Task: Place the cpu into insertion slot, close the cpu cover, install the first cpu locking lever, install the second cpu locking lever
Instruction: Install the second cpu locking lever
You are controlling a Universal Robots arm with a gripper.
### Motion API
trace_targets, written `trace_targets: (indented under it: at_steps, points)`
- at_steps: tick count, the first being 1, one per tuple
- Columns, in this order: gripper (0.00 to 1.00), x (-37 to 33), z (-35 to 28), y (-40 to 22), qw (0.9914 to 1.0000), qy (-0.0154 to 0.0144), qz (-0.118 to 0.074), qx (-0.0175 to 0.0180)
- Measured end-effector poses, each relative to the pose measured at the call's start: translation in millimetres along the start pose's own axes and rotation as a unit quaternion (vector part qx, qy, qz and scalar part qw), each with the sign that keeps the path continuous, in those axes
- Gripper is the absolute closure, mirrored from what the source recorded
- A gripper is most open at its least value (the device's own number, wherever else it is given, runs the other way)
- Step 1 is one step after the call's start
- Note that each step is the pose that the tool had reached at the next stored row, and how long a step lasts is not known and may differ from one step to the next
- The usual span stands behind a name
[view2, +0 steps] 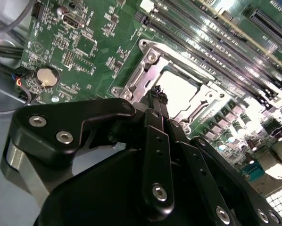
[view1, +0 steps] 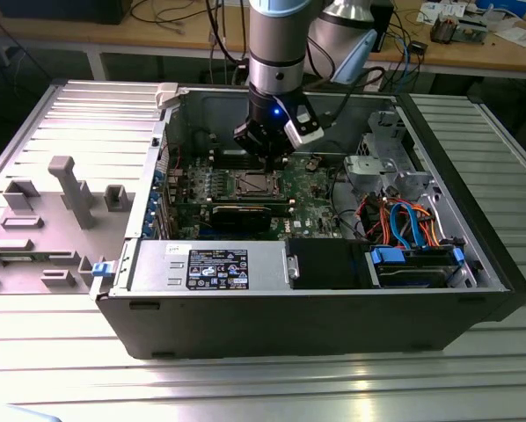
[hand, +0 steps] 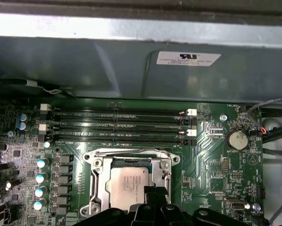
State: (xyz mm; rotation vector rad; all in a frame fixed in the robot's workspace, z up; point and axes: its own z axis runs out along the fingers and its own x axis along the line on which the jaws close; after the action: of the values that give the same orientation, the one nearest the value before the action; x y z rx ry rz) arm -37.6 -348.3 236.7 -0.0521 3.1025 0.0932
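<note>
The cpu (hand: 128, 182) lies flat in the insertion slot (hand: 165, 175) on the green motherboard, its silver-grey top also bright in the second wrist view (view2: 178, 88). The cpu cover (hand: 96, 175) is a silver frame lying down around the chip, seen again in the second wrist view (view2: 142, 75). My black gripper (view2: 159, 97) hangs just above the socket's edge with its fingers (view2: 156, 141) drawn together and nothing visible between them. Its tip (hand: 153, 193) overlaps one side of the chip. In the exterior view the gripper (view1: 265, 151) hovers over the socket (view1: 250, 183) inside the open computer case. Whether the locking levers are latched I cannot tell.
Long black memory slots (hand: 117, 125) run beside the socket, with a row of capacitors (hand: 40, 178) on another side and a coin battery (hand: 235, 139) nearby. A black expansion card (view1: 250, 214), power supply (view1: 215, 266), drive cage (view1: 417, 264) and coloured cables (view1: 404, 220) crowd the case.
</note>
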Motion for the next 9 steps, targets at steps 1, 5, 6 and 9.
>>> trace_targets:
  at_steps: [1, 5, 6, 9]
  points:
    - [0.89, 0.0, -0.1, -1.2, 1.00000, 0.0000, 0.000, 0.0000]
    - [0.89, 0.2, -0.3, -5.6, 1.00000, 0.0000, 0.000, 0.0000]
    - [0.89, 0.2, -0.3, -5.8, 1.00000, 0.0000, 0.000, 0.0000]
    - [0.89, 0.2, -0.4, -5.9, 1.00000, 0.0000, 0.000, 0.0000]
